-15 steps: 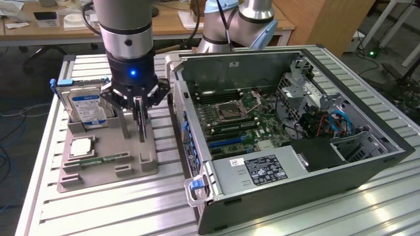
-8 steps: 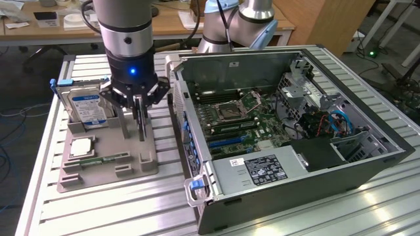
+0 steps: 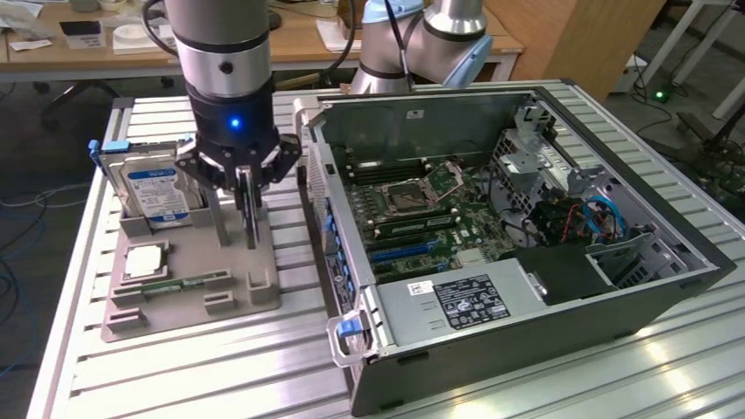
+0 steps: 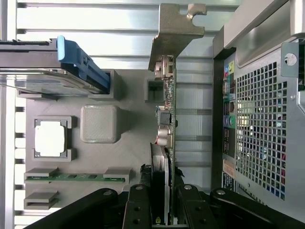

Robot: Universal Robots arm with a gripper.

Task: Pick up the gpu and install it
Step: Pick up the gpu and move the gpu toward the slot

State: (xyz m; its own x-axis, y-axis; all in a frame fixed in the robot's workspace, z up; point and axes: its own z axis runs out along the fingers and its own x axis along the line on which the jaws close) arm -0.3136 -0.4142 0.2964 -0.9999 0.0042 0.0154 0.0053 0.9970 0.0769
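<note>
The gpu (image 3: 249,223) is a thin dark card held on edge, pointing down over the grey parts tray (image 3: 192,305). My gripper (image 3: 244,188) is shut on its upper edge, just to the exterior view's left of the open computer case (image 3: 512,236). In the wrist view the gpu (image 4: 167,119) runs away from my gripper (image 4: 162,210), whose black fingers (image 4: 138,210) clamp both faces. Its silvery end bracket (image 4: 178,26) is at the far end. Whether the card's lower edge still touches the tray, I cannot tell.
In the tray stand a silver hard drive with a blue label (image 3: 157,188), a square processor chip (image 3: 142,260) and a narrow green memory stick (image 3: 187,284). The case lies on its side with the motherboard (image 3: 407,218) exposed. Its perforated rear wall (image 4: 267,119) is close beside the card.
</note>
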